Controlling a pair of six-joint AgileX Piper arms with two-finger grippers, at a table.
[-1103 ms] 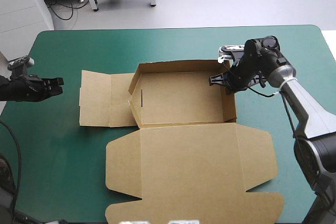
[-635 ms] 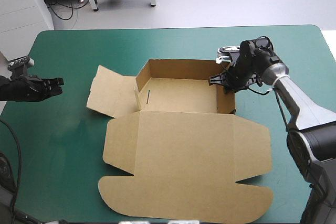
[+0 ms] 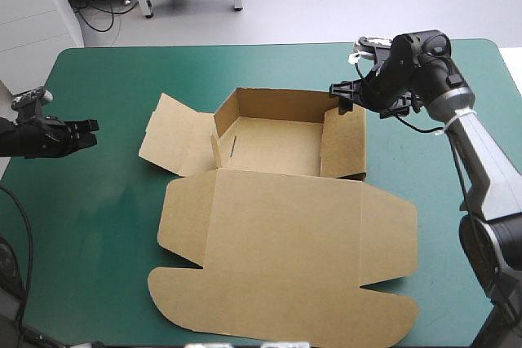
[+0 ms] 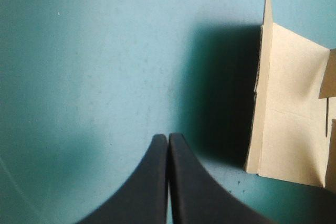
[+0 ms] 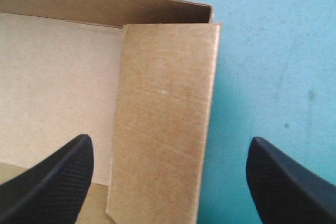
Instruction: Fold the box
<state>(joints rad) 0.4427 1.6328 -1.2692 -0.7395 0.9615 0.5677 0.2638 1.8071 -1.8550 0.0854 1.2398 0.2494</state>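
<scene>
Here the box sits centred on the bench, tray walls raised, lid flat toward the near edge. The right fingers stand wide apart over the tray's right wall, gripping nothing. The left fingers, pressed together, hover near the bench's left edge, well clear of the box.

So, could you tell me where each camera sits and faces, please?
High: above, behind the robot, facing down at table and box; left tool, right tool show.
Left wrist: above that wrist, along its shut tool toward the box's left flap.
Right wrist: above that wrist, past its open tool onto the box's right wall.
All share the box.
</scene>
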